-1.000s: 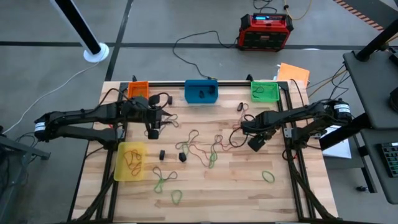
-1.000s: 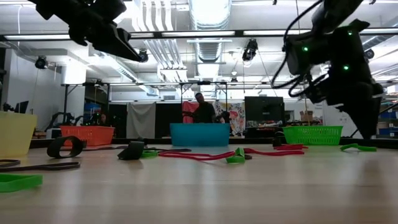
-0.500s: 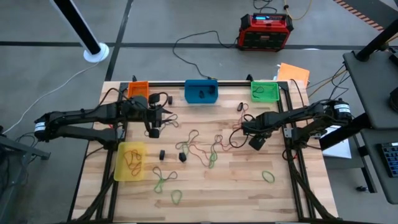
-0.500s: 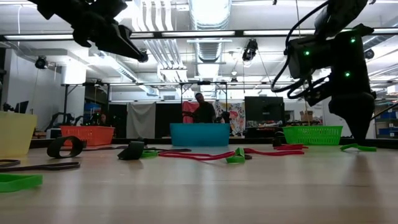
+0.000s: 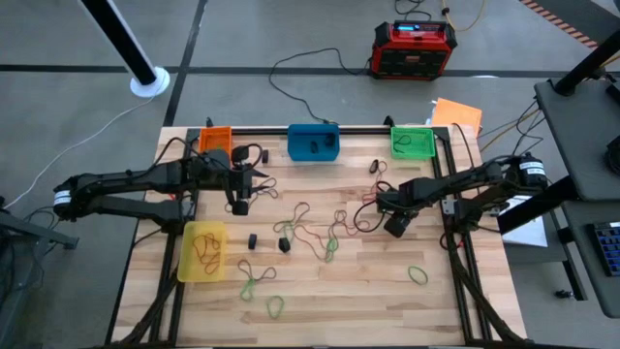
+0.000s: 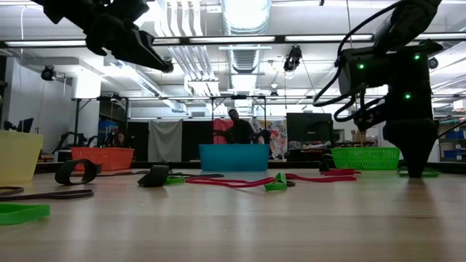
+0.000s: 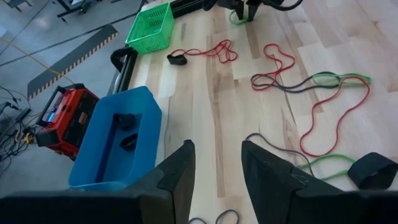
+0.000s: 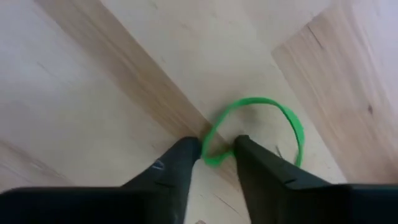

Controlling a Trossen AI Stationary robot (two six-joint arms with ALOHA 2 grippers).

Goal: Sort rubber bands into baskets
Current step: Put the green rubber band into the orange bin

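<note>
A: Right claw (image 8: 214, 155) status?
B: Down at the light wooden bench (image 5: 387, 291), right of centre. Both fingertips are at a thin green rubber band loop (image 8: 261, 127); one end of the loop sits in the narrow gap between them. Fingers are close but not fully together. Can't tell if the band is actually pinched.

A: Left claw (image 7: 214, 168)?
B: Raised above the bench on the far left side, near the orange rectangular plastic basket (image 5: 215, 139). Fingers apart, nothing between them.

A: Baskets?
B: The orange one, the blue rectangular plastic basket (image 5: 314, 142) and the green mesh plastic basket (image 5: 412, 142) stand in a row along the far edge. The blue one has two dark pieces in it. The translucent yellow plastic basket (image 5: 203, 251) sits front left with a few loops inside.

A: Loose bands?
B: A tangle of red, green and dark rubber loops (image 5: 315, 231) mid-bench. Two green loops (image 5: 254, 283) lie near the yellow basket, and one green loop (image 5: 418, 275) lies alone front right. Two short black bands (image 5: 268, 241) lie right of the yellow basket.
</note>
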